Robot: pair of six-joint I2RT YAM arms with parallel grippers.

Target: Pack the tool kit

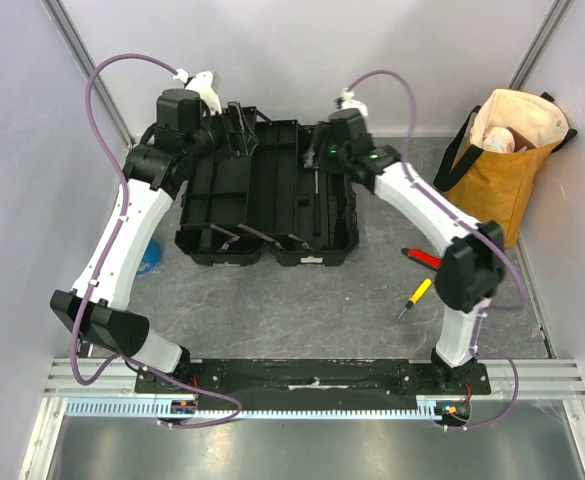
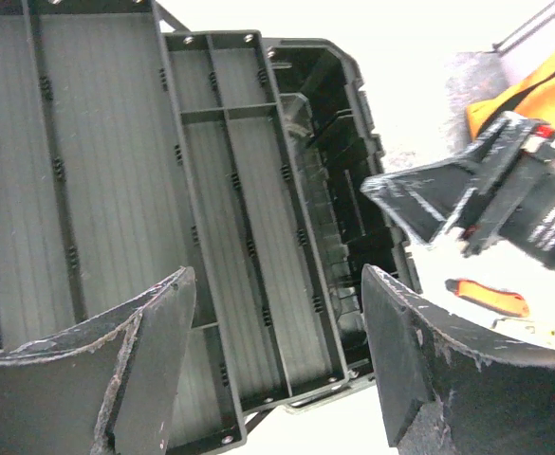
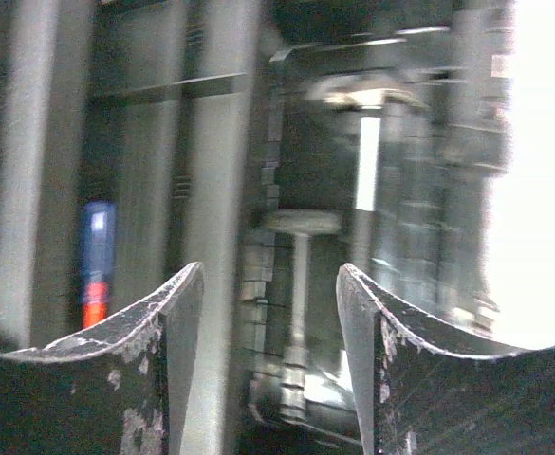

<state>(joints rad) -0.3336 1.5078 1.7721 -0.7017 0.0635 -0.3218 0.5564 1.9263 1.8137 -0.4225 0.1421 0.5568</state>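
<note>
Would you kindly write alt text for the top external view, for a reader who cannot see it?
An open black toolbox lies mid-table, with the left claw above its far-left corner and the right claw above its right half. Right of it lie red-handled pliers and a yellow screwdriver, with a mustard tote bag farther back.

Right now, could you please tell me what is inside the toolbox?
The open toolbox holds a pale-shafted hammer with a dark handle. Seen from above, the right gripper and its arm cover part of the deep half.
</note>
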